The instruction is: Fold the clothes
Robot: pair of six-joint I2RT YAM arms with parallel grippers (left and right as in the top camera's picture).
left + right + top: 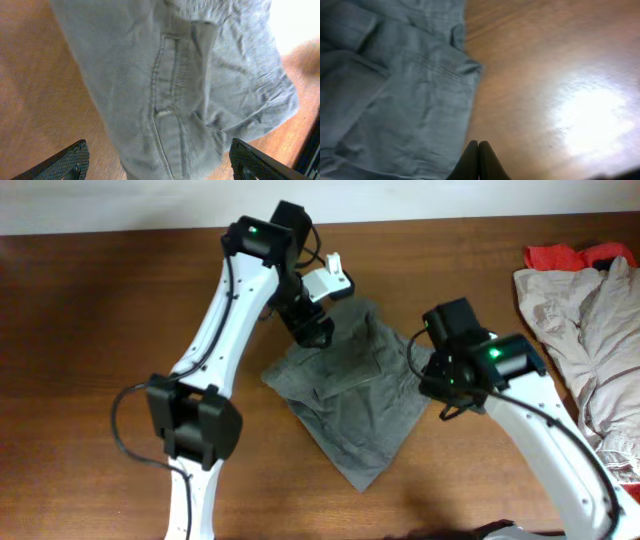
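While a grey denim garment lies folded mid wooden surface, left end effector over its far edge, released, fingers wide apart, right end effector at its right hem, clenched empty, beige clothes heaped at right.

A folded garment lay at the middle of the table. A pile of more clothes sat at the table's right edge, well apart from the garment. The left gripper hung above the garment's far corner. The right gripper was at the garment's right edge, between the garment and the pile.
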